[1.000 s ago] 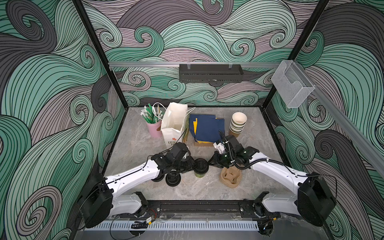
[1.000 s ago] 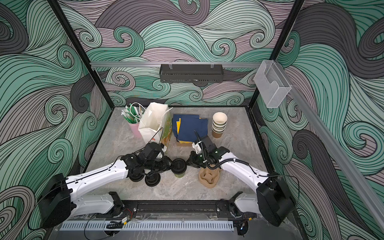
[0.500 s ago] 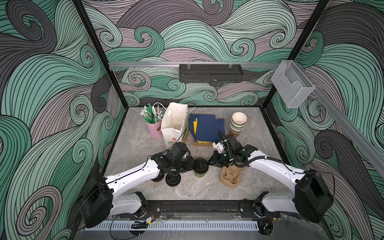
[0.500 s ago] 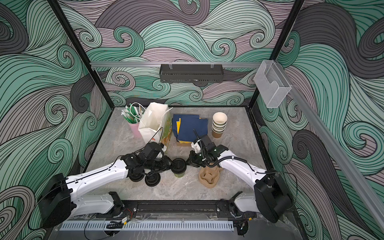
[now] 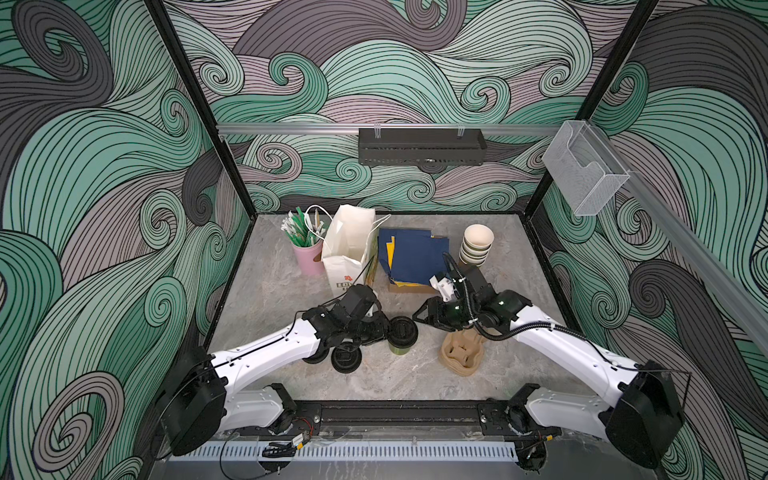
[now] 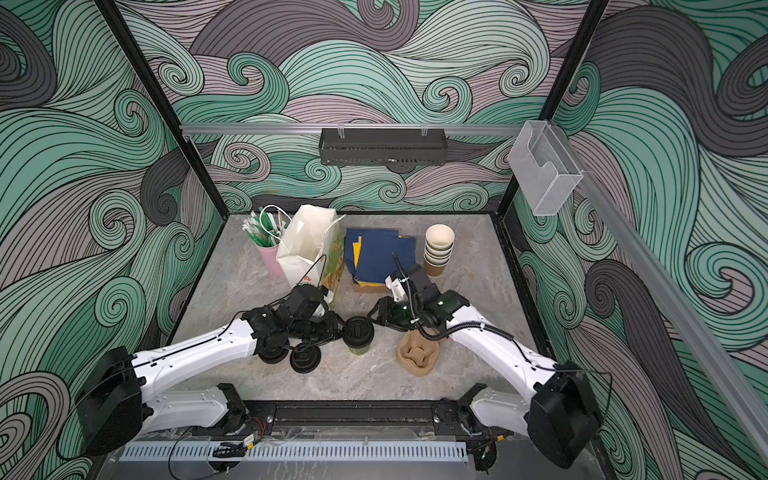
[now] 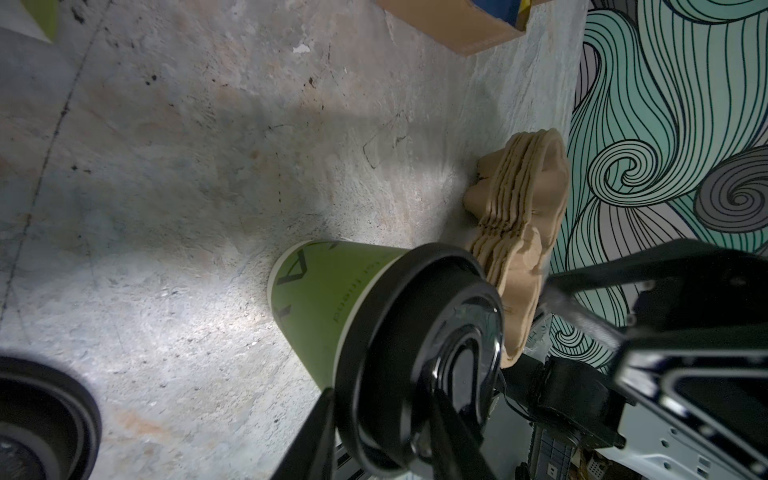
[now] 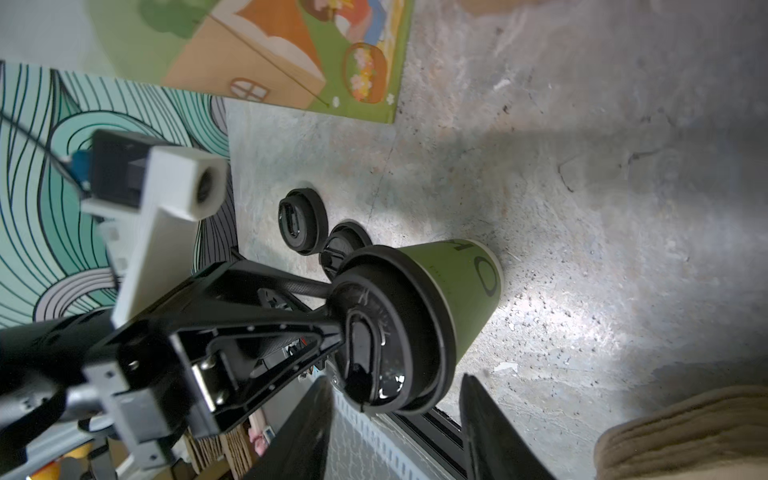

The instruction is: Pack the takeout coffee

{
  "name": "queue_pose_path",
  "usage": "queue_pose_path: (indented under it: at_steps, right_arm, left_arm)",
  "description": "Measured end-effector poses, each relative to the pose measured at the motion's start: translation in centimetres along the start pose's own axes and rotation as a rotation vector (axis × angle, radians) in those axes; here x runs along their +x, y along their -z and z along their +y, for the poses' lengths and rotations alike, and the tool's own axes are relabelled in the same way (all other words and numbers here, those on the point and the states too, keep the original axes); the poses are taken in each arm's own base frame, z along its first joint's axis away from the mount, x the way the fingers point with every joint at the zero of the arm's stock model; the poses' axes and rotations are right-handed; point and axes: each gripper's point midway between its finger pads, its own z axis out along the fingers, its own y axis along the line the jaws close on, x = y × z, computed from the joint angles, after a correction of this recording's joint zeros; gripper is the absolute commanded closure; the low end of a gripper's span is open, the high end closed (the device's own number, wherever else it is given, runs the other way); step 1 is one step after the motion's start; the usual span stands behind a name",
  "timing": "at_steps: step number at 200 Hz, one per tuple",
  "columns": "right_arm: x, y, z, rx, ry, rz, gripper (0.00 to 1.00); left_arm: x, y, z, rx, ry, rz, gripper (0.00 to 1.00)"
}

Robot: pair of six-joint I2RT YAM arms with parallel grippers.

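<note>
One takeout coffee (image 5: 400, 345) (image 6: 358, 347) stands upright at mid-table, olive-green with a black sip lid (image 7: 415, 332) (image 8: 399, 328). My left gripper (image 5: 388, 330) (image 6: 343, 330) reaches in from the left and is shut on the lid's rim; in the left wrist view its fingers (image 7: 324, 419) pinch the lid's edge. My right gripper (image 5: 417, 316) (image 6: 372, 318) stands open just right of the cup. In the right wrist view its fingers (image 8: 486, 428) flank the lid with gaps on both sides. The cup's base rests on the table.
Loose black lids (image 5: 347, 359) (image 6: 305, 359) lie under my left wrist. A stack of brown pulp cup carriers (image 5: 462, 355) (image 6: 417, 353) sits under my right arm. Behind stand a white paper bag (image 5: 349, 249), a pink straw cup (image 5: 309, 259), a box of blue napkins (image 5: 415, 257) and stacked lidless cups (image 5: 476, 245).
My right gripper has gone from shut to open beside the lid. The left gripper, the cup and the left arm have barely moved.
</note>
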Motion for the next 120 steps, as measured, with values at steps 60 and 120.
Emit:
queue_pose_path:
  at_steps: [60,120]
  right_arm:
    - [1.5,-1.5,-1.6,0.056,-0.012,0.094,0.37]
    - [2.3,-2.6,-1.8,0.05,-0.019,0.152,0.35]
  left_arm:
    - [-0.2,0.9,0.6,-0.042,-0.005,-0.022,0.44]
    - [0.1,5.2,0.6,0.008,-0.015,-0.103,0.5]
